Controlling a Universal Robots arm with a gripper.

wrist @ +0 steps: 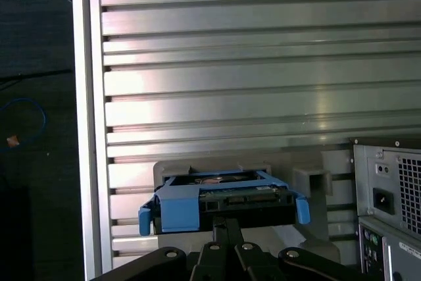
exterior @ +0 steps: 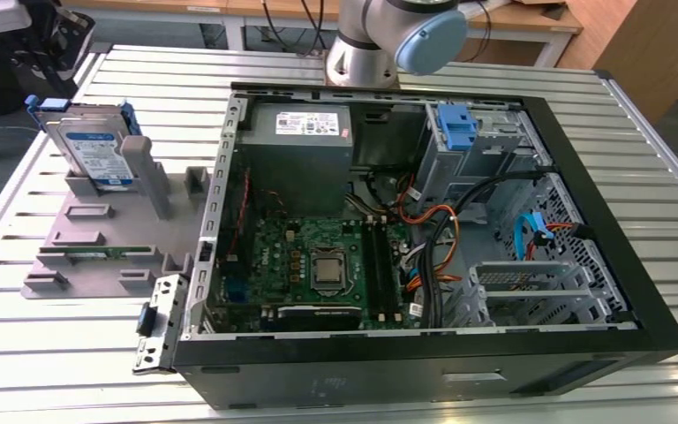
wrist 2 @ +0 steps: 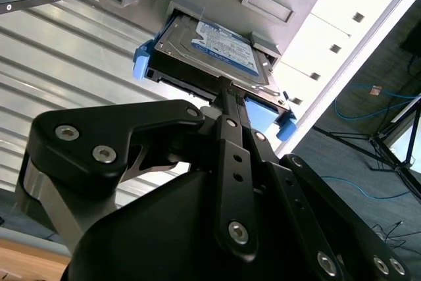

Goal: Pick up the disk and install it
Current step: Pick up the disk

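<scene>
- Exterior view: the disk (exterior: 98, 155) stands on edge in a grey holder (exterior: 103, 238) at the exterior view's left. The holder sits on the slatted worktop (exterior: 68, 371), just beside the open computer case (exterior: 433, 375).
- In both wrist views the hand (wrist 2: 225, 93) (wrist: 227, 220) sits right at the disk's (wrist 2: 217, 47) (wrist: 227, 192) blue-framed edge, fingers drawn together with no gap between them.
- In the second wrist view the disk's labelled face shows.

My count
I see one disk (exterior: 95, 152), one open computer case (exterior: 657, 336), one grey stand (exterior: 92, 256), one power-supply box (exterior: 304, 141), one blue latch (exterior: 459, 128).
</scene>
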